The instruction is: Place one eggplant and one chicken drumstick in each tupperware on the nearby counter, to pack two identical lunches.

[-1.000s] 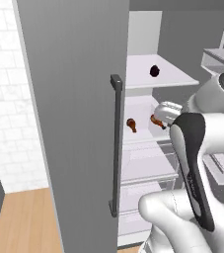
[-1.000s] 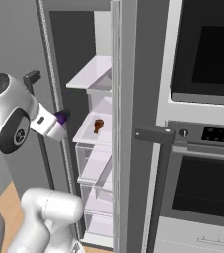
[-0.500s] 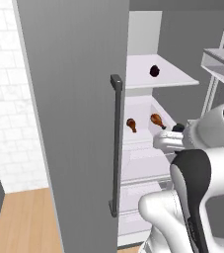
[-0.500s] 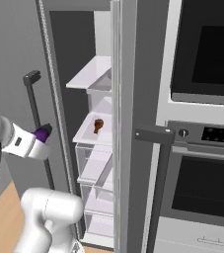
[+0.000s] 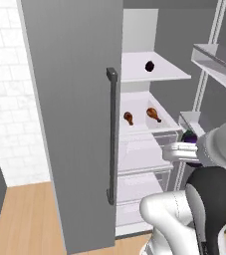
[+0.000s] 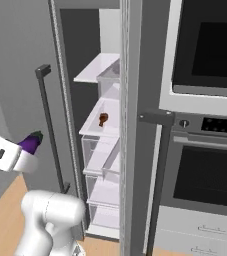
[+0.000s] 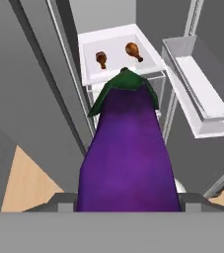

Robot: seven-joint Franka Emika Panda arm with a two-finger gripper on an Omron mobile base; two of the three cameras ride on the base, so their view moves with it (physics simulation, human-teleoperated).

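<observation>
My two-finger gripper [image 7: 127, 197] is clamped on a glossy dark purple eggplant with a green cap [image 7: 126, 148]; along the hand camera the eggplant points away from me, cap end farthest, with the dark fingertips visible on either side of it. From the left base camera I see the same eggplant [image 5: 189, 137] at the end of my white wrist, outside the open fridge and just in front of its right side. From the right base camera its purple tip [image 6: 31, 144] pokes out of the gripper [image 6: 27, 150], left of the dark bar handle of the grey fridge door [image 6: 50, 125].

Beyond the held eggplant, two reddish-brown club-shaped chicken drumsticks [image 7: 101, 59] lie side by side but apart on the white middle shelf of the fridge [image 5: 142, 127]. On the white shelf above them [image 5: 169, 74] sits a second small dark eggplant [image 5: 150, 65]. To the right, in the hand camera, a clear door bin [image 7: 197, 94] stands alongside the shelves.
</observation>
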